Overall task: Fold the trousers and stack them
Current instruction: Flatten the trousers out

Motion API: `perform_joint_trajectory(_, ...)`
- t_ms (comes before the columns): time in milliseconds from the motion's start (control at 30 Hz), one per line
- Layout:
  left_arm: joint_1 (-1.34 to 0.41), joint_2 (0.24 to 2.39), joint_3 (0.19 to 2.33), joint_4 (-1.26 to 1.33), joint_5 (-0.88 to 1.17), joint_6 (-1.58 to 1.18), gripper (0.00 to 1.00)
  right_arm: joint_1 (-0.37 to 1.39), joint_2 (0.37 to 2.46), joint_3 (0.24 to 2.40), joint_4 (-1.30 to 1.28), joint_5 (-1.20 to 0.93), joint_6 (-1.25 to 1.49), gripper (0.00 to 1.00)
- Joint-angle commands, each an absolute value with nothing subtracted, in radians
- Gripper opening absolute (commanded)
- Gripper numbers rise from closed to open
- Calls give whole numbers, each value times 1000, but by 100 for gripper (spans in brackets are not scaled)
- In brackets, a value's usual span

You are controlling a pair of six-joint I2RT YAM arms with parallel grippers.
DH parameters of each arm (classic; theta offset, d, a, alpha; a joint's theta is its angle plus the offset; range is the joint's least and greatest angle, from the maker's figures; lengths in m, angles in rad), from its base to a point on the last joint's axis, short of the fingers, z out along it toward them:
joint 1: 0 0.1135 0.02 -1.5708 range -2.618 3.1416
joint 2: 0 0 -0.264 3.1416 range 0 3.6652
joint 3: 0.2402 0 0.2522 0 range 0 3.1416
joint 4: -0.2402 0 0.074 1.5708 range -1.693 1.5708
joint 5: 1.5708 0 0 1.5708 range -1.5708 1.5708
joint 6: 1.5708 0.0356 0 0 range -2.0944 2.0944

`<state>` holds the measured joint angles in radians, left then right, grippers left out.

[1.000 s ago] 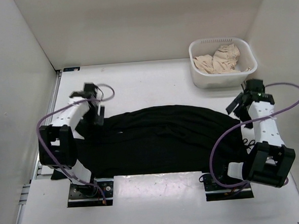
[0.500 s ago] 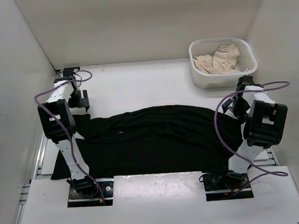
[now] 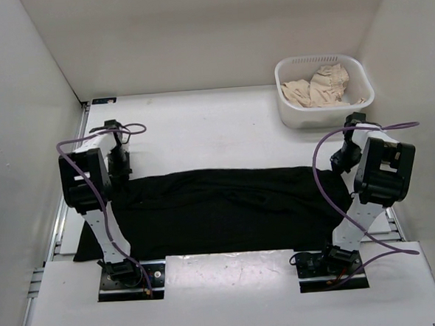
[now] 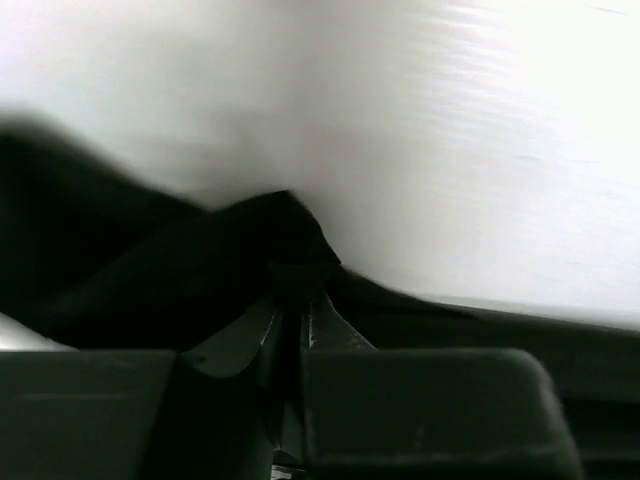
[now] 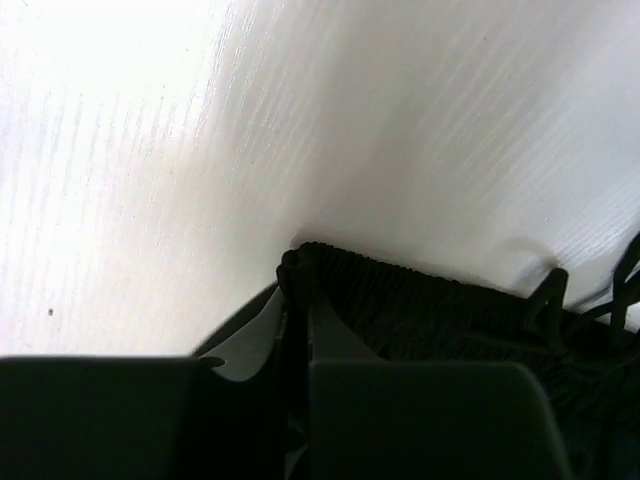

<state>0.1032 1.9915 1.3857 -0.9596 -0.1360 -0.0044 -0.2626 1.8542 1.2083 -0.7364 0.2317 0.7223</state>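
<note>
Well, one pair of black trousers [image 3: 220,211] lies flat across the near middle of the table [image 3: 215,126]. The left gripper [image 4: 297,300] and the right gripper [image 5: 297,298] each pinch a far corner. One white basket [image 3: 314,117] holding beige cloth [image 3: 316,89] sits far right.

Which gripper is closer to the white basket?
Right. The right gripper is just on the near side of the basket; the left gripper is far off, at the other end of the trousers.
</note>
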Motion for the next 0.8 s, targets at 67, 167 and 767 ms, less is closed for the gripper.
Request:
perform_joint_trajectory(67, 228, 1789, 1402, -890, -239, 0, 19, -265, 1869, 1213, -696, 264, 733, 0)
perform_joint_trajectory(167, 274, 1686, 1402, -890, -249, 0, 19, -265, 1820, 1233, -707, 276, 712, 0)
perform_joint_trajectory(767, 499, 1561, 1225, -818, -200, 0, 76, -265, 1789, 1273, -712, 201, 617, 0)
